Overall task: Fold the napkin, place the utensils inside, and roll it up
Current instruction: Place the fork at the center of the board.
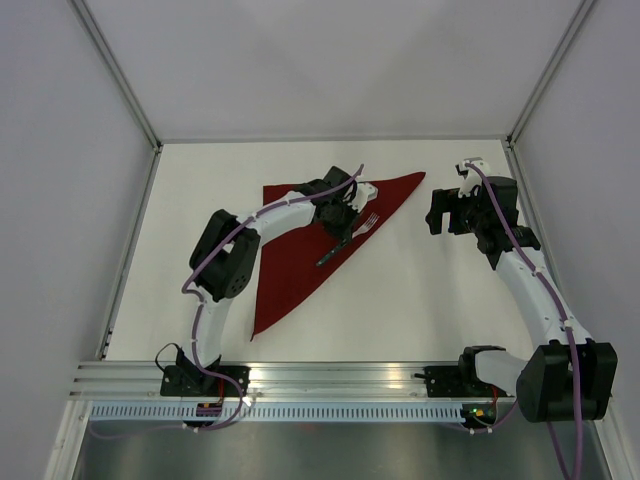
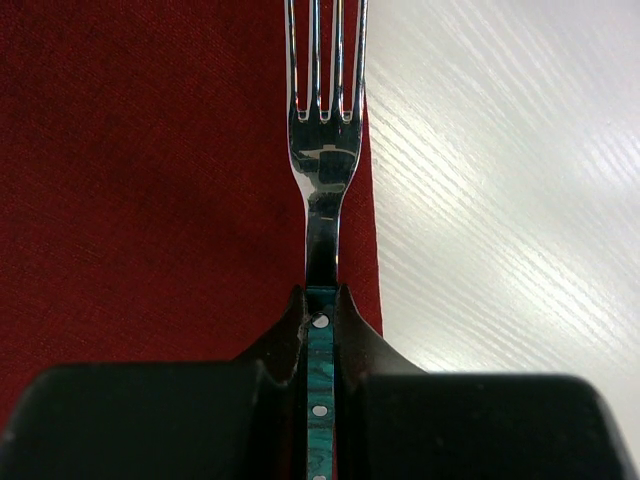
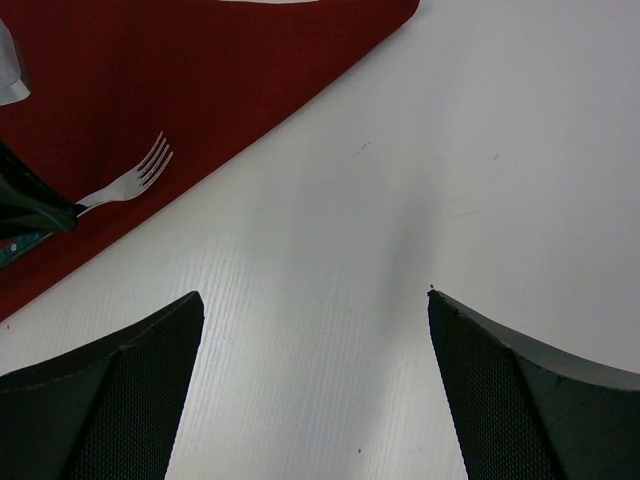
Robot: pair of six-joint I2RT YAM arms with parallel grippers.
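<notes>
Left jaws clamp the fork (image 2: 325, 170) handle; its long axis follows the napkin (image 2: 150, 180) edge. Right jaws stand open, well apart.

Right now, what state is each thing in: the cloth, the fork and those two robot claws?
Dark red cloth napkin: folded into a triangle, flat on the table.
Slim silver fork with dark handle: gripped by its handle.
Left fingers: shut on fork.
Right fingers: open, empty.
</notes>
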